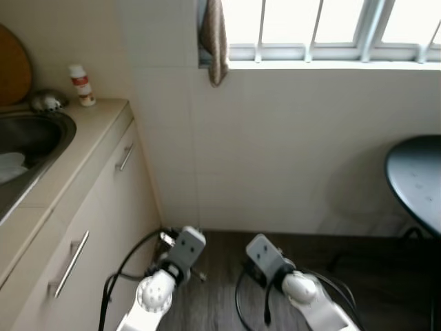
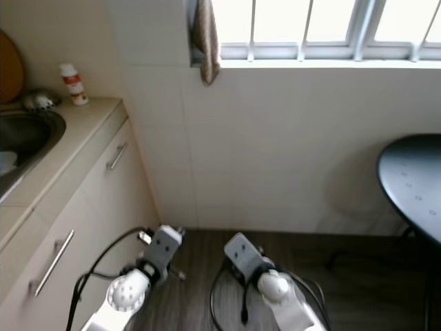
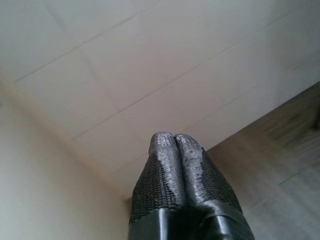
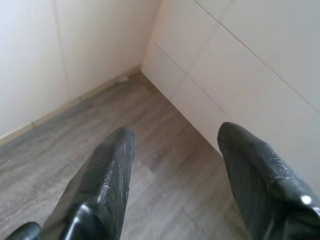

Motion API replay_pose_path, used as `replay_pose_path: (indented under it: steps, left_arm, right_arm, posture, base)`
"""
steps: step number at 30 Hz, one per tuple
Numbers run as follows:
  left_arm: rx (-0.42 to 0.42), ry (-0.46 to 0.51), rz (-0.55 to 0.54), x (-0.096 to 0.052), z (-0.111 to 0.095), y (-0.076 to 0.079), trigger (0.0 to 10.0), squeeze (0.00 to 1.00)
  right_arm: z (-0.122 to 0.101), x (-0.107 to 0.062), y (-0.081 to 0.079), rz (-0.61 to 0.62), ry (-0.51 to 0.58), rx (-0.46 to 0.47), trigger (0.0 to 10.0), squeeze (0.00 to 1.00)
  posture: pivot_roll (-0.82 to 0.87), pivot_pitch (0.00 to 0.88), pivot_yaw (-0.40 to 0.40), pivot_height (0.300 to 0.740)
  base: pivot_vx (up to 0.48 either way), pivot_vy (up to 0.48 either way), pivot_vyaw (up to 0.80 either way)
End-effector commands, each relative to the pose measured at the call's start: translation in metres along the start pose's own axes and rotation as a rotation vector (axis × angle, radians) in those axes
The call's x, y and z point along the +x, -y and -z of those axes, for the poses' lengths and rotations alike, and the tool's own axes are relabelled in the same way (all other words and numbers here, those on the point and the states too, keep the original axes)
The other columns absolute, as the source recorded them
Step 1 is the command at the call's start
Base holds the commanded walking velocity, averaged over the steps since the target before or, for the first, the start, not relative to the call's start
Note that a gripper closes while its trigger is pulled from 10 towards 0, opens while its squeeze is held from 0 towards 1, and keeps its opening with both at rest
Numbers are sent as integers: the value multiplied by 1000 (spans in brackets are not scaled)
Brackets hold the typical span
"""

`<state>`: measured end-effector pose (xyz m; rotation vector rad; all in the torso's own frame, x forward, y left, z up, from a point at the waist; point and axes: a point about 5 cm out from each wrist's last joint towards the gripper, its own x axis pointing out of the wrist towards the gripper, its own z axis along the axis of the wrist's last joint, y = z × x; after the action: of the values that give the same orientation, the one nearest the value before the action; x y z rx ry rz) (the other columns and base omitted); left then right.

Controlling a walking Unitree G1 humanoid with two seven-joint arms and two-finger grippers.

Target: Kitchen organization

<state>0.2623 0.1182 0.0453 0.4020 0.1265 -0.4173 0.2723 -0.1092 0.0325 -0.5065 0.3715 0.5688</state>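
Hanging low, left hand (image 3: 175, 142) pressed closed, right hand (image 4: 175, 150) spread.

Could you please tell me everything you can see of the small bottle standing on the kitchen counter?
The small bottle is white, apparently plastic, with a red band around its middle and a pale cap on top. It stands upright at the back of the beige counter, close to the tiled wall, just beyond the steel sink. A grey scrubber-like lump lies beside it, apart from it. Any label text is too small to read.
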Motion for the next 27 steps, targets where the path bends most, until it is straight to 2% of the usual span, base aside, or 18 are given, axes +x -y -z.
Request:
replay_pose_path:
  steps: [1, 3, 10, 14, 18, 21, 22, 24, 27]
  left_arm:
    - [18, -40, 4, 0, 4, 1, 10000, 0]
    - [49, -77, 9, 1, 6, 2, 10000, 0]
    - [75, -94, 8, 0, 5, 2, 10000, 0]
    - [45, -107, 15, -6, 3, 3, 10000, 0]
    - [10, -152, 19, -16, 11, 6, 10000, 0]
    - [-4, -178, 21, -26, 16, 6, 10000, 0]
    - [-4, -178, 21, -26, 16, 6, 10000, 0]
    - [-45, -216, -14, -34, 25, 5, 10000, 0]
    - [-87, -225, -79, -38, 29, 3, 10000, 0]
  right_arm:
    - [1, 0, 3, 5, -2, 15, 10000, 0]
    - [3, 0, 3, 3, -14, 17, 10000, 0]
    - [4, -2, 3, 15, -26, -2, 10000, 0]
    - [-3, -11, 9, 51, 9, 1, 10000, 0]
    - [-2, -20, 13, 54, 10, 14, 10000, 0]
    - [3, -34, 18, 55, -1, -33, 10000, 0]
    - [3, -34, 18, 55, -1, -33, 10000, 0]
    - [11, -45, 16, 49, -1, -22, 10000, 0]
    - [26, -52, 10, 82, -13, -1, 10000, 0]
  posture:
    - [-81, 0, 34, 740]
    - [-84, 0, 34, 740]
    - [-86, 0, 35, 740]
    - [-84, 0, 36, 740]
    - [-89, 0, 37, 740]
    - [-92, 0, 41, 740]
    - [-92, 0, 41, 740]
    - [-103, 0, 46, 740]
    - [-105, 0, 47, 740]
  base:
    - [0, 0, 0]
    - [0, 0, 0]
    - [0, 0, 0]
    - [0, 0, 0]
    - [0, 0, 0]
    - [0, 0, 0]
    - [0, 0, 0]
    - [0, 0, 0]
    - [0, 0, 0]
